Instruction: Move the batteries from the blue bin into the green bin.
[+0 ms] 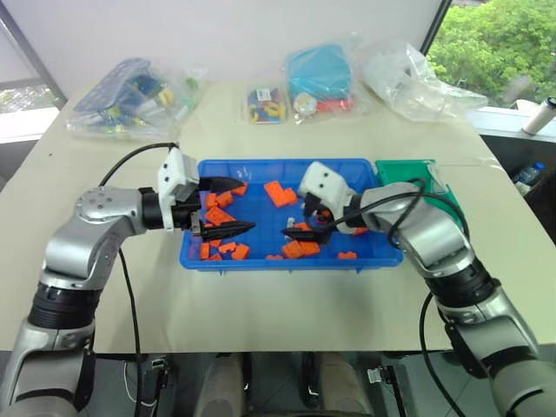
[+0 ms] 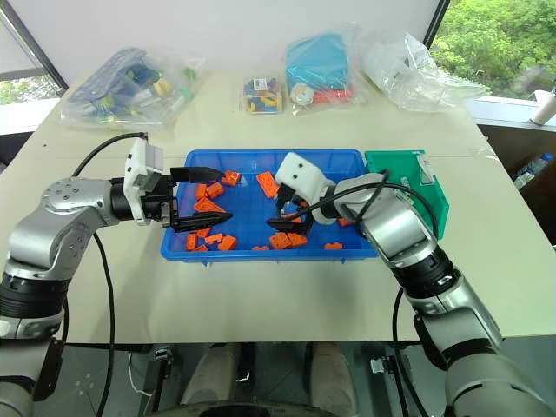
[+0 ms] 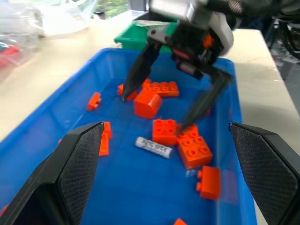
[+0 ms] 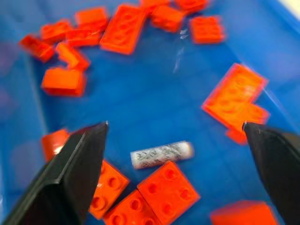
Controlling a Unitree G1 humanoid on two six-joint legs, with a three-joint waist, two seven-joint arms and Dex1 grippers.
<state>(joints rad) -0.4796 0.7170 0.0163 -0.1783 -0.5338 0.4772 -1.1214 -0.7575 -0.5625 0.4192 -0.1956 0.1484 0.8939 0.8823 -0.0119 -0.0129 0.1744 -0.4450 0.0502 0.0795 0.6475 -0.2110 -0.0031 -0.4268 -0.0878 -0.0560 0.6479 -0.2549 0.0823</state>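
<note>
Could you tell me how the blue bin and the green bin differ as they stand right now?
The blue bin is wide and shallow; the green bin beside its end is much narrower and looks deeper. The blue bin holds scattered orange bricks and a battery; what the green bin holds cannot be made out. Both tools, left and right, are open over the blue bin, not the green one. Both bins are rectangular plastic on the same table.

Beige counter [image 1: 261, 313] under even daylight. White wall [image 1: 243, 35] behind the counter's far edge. Window [image 1: 499, 43] beside the wall's right end, green trees outside; another window [image 1: 22, 91] past the wall's left end.
</note>
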